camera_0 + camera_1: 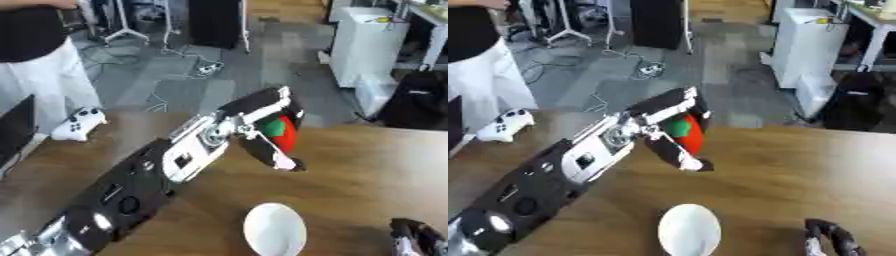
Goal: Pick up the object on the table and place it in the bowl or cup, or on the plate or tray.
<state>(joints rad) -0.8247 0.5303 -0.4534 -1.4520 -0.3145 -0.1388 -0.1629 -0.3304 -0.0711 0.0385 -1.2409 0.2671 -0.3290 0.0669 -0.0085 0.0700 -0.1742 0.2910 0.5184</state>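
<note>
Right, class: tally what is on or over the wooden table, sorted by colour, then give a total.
Red and green: 1, the object held in the left hand
White: 2, the bowl and the controller
Total: 3

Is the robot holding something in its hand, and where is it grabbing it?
Yes. The left hand is curled round a red and green object, fingers and thumb wrapping its sides. The right hand holds nothing.
</note>
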